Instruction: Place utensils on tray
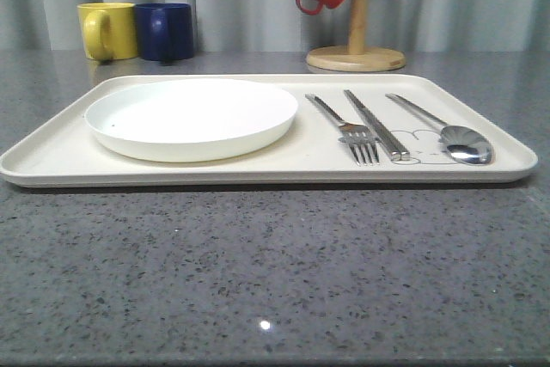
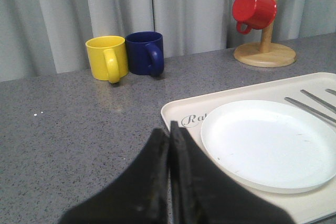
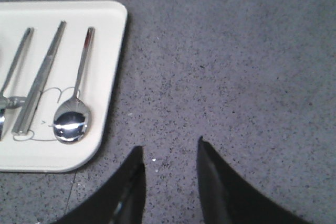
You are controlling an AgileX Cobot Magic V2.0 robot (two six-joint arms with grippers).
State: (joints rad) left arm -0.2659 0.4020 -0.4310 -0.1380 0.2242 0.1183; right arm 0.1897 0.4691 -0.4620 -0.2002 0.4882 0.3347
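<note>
Front view, we see tray (image 1: 51, 156) mid-frame, plate (image 1: 191, 117) left, fork (image 1: 344, 128), chopsticks (image 1: 376, 125), spoon (image 1: 443, 129) right, long axes front-to-back, heads toward camera, left gripper (image 2: 169, 136) closed empty, right gripper (image 3: 169, 153) parted, empty.

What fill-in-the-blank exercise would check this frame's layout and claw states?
1. On the tray, the chopsticks lie between the fork and the ____.
2. The mug hanging on the wooden mug tree is ____.
3. The left claw is shut, while the right claw is ____.
4. The white plate sits on the tray's ____ half in the front view.

Missing words: spoon; red; open; left
</note>
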